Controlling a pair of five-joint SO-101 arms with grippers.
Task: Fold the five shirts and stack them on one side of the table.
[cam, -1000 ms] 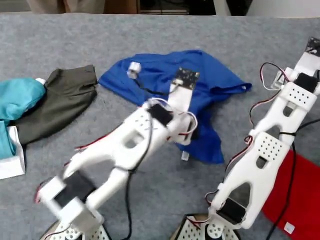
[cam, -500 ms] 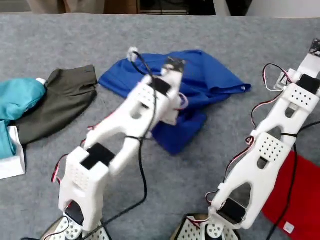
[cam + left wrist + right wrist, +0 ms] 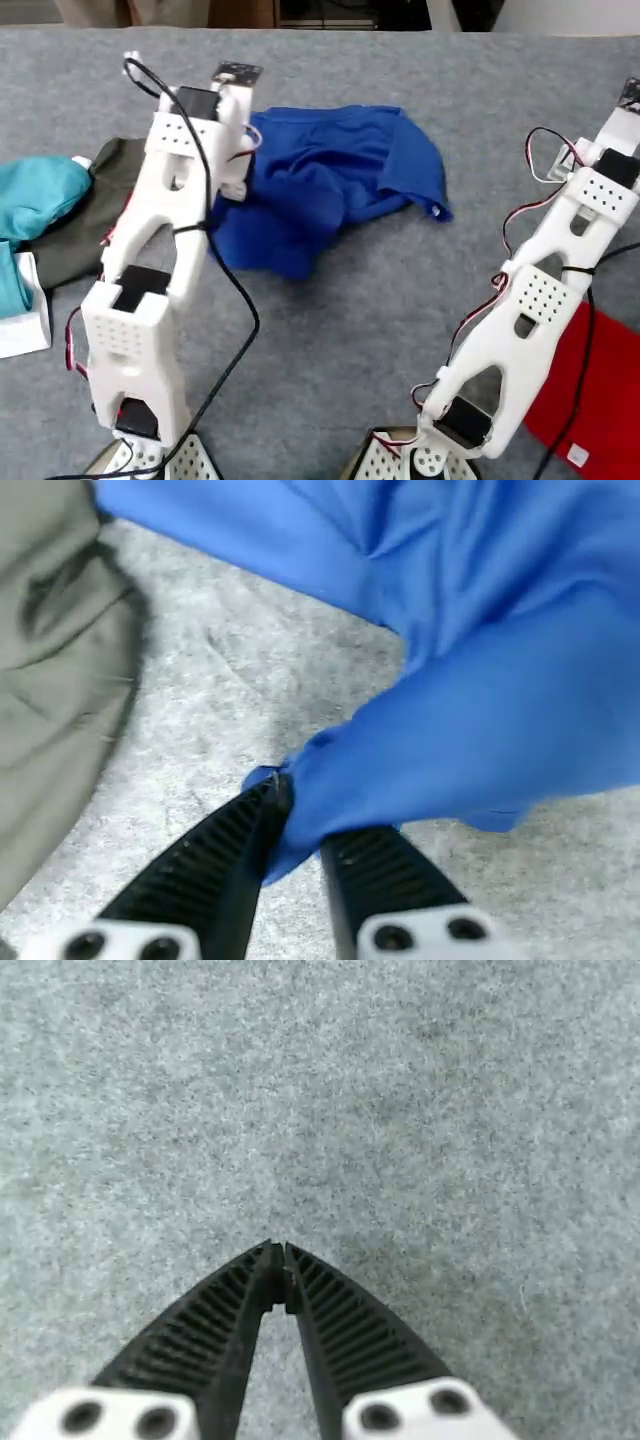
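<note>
High view. Finds the blue shirt (image 3: 330, 180) bunched and unfolded at the far middle of the counter (image 3: 350, 340), with the left arm (image 3: 165, 230) stretched over its left edge. Places an olive shirt (image 3: 95, 215) just left of it, touching a teal shirt (image 3: 35, 195), with a white cloth (image 3: 20, 320) at the left edge. Places a red shirt (image 3: 600, 390) at the near right, partly under the right arm (image 3: 540, 290). Judges the blue cloth close enough to the olive shirt to ruck or drag it if pulled left.

Left wrist view. Finds the left tool (image 3: 305, 815) clenched on a narrow lip of the blue shirt, just above the counter, with the olive shirt close by. Rates the bite as shallow: likely to slip out under the weight of the trailing cloth, or to twist the garment into a rope instead of laying it flat.

Right wrist view. Finds the right tool (image 3: 277, 1255) closed on nothing, over bare counter. Warns of a single-point hold: without a second pinch, expect a pivoting shirt and a crooked fold.
</note>
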